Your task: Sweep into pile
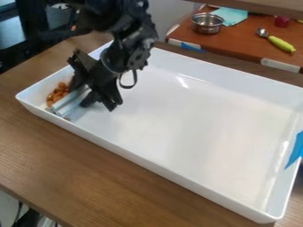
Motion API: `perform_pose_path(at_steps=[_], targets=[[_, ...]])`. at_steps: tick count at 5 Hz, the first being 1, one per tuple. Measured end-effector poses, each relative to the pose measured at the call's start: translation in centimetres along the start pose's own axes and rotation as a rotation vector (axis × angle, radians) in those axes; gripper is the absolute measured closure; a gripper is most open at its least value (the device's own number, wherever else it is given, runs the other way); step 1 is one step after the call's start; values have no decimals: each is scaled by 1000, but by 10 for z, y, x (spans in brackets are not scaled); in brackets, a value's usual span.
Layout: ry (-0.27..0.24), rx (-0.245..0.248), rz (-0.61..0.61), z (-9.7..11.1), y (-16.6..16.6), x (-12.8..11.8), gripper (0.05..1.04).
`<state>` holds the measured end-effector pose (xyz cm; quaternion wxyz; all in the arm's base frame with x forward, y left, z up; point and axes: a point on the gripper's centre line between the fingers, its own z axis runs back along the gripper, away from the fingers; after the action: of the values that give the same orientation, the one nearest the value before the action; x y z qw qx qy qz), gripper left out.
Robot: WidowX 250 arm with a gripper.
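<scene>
Over the left end of a large white tray (195, 128), the black gripper (83, 91) hangs low, tilted toward the tray's left corner. It is shut on a whitish sweeping tool (70, 103), whose lower edge is down near the tray's front-left wall. Small orange-brown pieces (57, 94) lie bunched in that left corner, beside the tool. The gripper and tool may hide part of the bunch.
The tray's raised walls surround the work area, with blue tape (296, 150) on the right wall. Behind, a reddish-brown surface (248, 42) holds a metal pot (207, 24), a teal cloth (230, 16) and a green-handled spoon (280, 43).
</scene>
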<state>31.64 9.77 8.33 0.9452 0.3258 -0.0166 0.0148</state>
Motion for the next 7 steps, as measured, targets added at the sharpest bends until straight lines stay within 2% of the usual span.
perform_pose_path(at_steps=[1,2,3,4,5,6,7], targets=[[47,-137,65,38,-12,13,708],[36,-238,138,99,-18,33,708],[16,-275,118,134,-51,45,708],[-39,-268,76,155,-98,43,708],[-55,-299,59,174,-143,36,708],[-40,-360,98,181,-162,36,708],[-56,-455,141,183,-171,44,708]])
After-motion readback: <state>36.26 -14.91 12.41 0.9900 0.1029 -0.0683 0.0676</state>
